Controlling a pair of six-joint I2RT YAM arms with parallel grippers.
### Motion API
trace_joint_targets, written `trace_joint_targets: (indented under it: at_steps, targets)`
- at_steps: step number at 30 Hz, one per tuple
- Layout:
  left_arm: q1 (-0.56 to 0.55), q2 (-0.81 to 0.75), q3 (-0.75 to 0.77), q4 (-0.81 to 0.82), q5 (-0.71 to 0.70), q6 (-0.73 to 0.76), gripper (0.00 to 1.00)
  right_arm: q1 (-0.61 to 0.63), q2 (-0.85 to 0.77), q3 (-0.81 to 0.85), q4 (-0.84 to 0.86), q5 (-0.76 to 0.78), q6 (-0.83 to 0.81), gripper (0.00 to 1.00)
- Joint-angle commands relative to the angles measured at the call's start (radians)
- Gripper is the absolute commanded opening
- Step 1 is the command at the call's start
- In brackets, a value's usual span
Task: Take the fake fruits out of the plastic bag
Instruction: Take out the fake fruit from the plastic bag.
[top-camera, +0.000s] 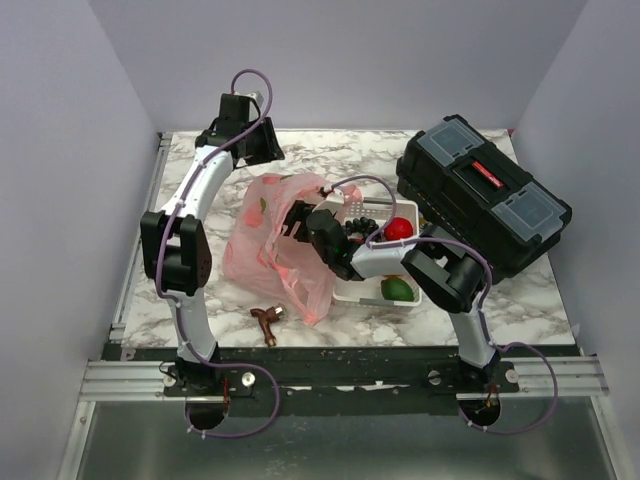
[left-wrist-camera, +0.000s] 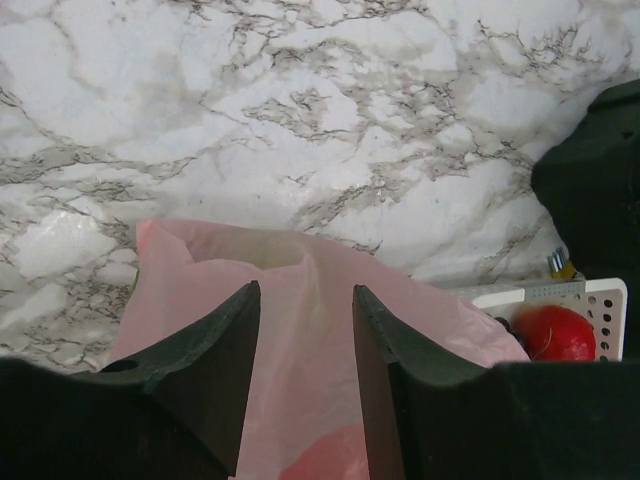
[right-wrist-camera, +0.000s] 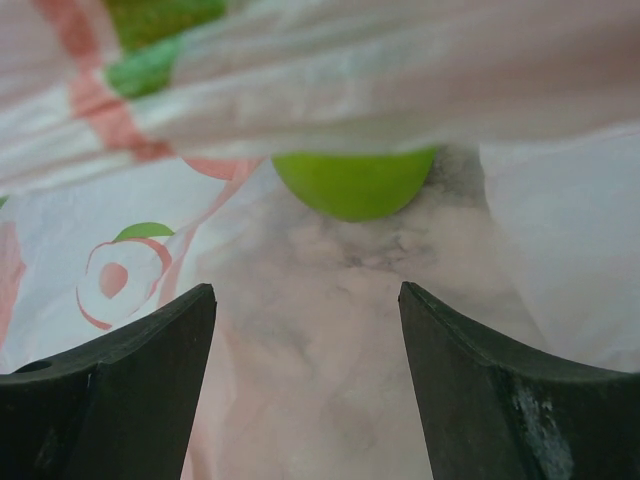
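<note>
Gaping wide and empty inside the plastic bag (right-wrist-camera: 420, 80), right fingers (right-wrist-camera: 120, 390) are facing the light green fruit (right-wrist-camera: 352, 185) at 12 o'clock; left fingers (left-wrist-camera: 200, 380) are hovering half-parted, empty.

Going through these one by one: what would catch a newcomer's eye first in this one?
First the pink bag in the middle of the table, where the right arm reaches into its mouth, jaws open toward a light green fruit in the folds. Next comes the black toolbox at the far right. Beside the bag, a white tray holds a red apple.
</note>
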Motion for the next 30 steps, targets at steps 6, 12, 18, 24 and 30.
trace_joint_targets:
  at_steps: [6, 12, 18, 24, 30]
  targets:
    - [-0.037, 0.164, 0.077, -0.070, -0.086, -0.079, 0.43, -0.001, 0.032, 0.025, 0.023, -0.033, 0.035, 0.77]
    - [-0.041, 0.211, 0.035, -0.041, -0.059, -0.133, 0.44, -0.004, 0.028, 0.024, 0.002, -0.004, 0.002, 0.82]
    - [-0.044, 0.220, -0.005, -0.068, -0.020, -0.135, 0.42, -0.038, 0.059, 0.054, -0.018, -0.037, -0.001, 0.87]
    - [-0.044, 0.185, -0.090, -0.039, 0.081, -0.123, 0.41, -0.049, 0.111, 0.117, -0.035, -0.078, -0.023, 0.87]
    - [-0.044, 0.173, -0.147, -0.019, 0.123, -0.118, 0.40, -0.050, 0.165, 0.183, -0.074, -0.065, -0.041, 0.91]
